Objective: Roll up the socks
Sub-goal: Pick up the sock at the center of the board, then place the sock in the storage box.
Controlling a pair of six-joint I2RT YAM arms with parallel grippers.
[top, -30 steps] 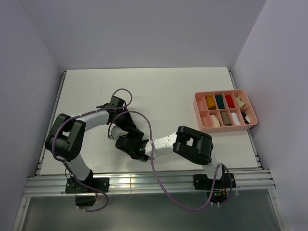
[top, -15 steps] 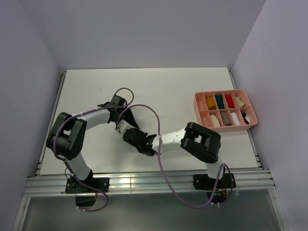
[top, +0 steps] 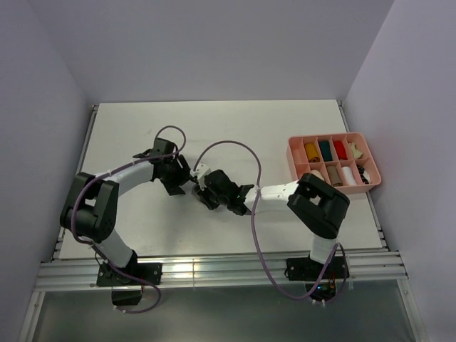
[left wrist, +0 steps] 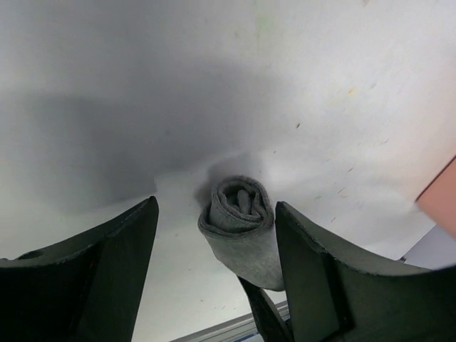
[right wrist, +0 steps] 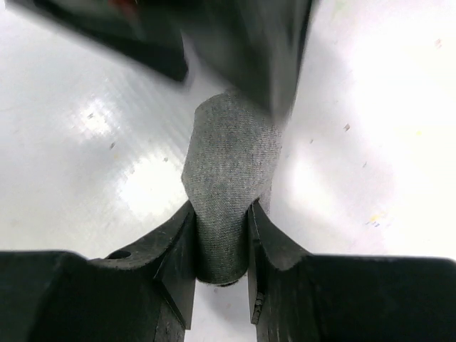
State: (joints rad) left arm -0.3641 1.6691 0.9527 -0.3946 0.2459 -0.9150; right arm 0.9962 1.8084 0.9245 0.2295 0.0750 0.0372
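A grey sock [right wrist: 228, 178], rolled into a tight bundle, is pinched at one end between the fingers of my right gripper [right wrist: 221, 221], just above the white table. In the left wrist view the roll's spiral end [left wrist: 239, 214] faces the camera. It sits between the wide-apart fingers of my left gripper [left wrist: 217, 206], closer to the right-hand finger [left wrist: 313, 271], and I cannot tell whether it touches it. Seen from above, the left gripper [top: 182, 182] and right gripper [top: 205, 189] meet tip to tip at the table's middle. No other sock is in view outside the pink tray.
A pink compartment tray [top: 291, 160] with several small rolled bundles stands at the table's right edge, behind the right arm's elbow [top: 318, 203]. Purple cables [top: 228, 146] arch above both wrists. White walls close the table in on three sides.
The left gripper has moved slightly away from the near edge and to the left; the right gripper has stayed about where it was. The right gripper has shut on the sock roll, and the left gripper's fingers have spread apart.
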